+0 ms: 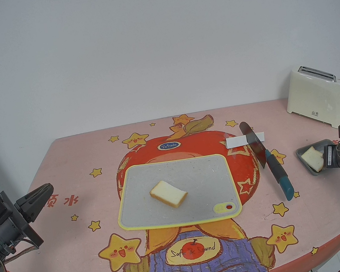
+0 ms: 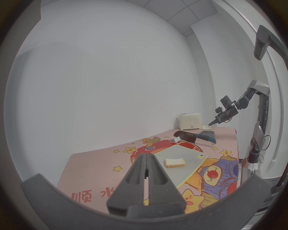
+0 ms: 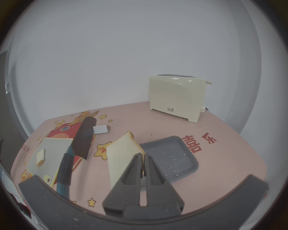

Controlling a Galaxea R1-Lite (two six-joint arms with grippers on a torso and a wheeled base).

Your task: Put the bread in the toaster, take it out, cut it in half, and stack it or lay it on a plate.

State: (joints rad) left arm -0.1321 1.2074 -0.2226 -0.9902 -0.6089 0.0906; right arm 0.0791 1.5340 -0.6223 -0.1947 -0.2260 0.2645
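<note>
Plating step, apparently: the right gripper (image 3: pixel 143 163) pinches a slice (image 3: pixel 121 158) on edge over the tray (image 3: pixel 181 158), at 3 o'clock from the board (image 1: pixel 204 175). Next: lower, release, then fetch the piece (image 1: pixel 168 193) on the board. The left gripper (image 1: pixel 45 191), pressed together, waits at 9 o'clock.

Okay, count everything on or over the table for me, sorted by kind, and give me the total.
Bread: 2, the loose piece and the held piece in the right gripper
Toaster: 1
Knife: 1
Board: 1
Tray: 1
White card: 1
Total: 7
</note>
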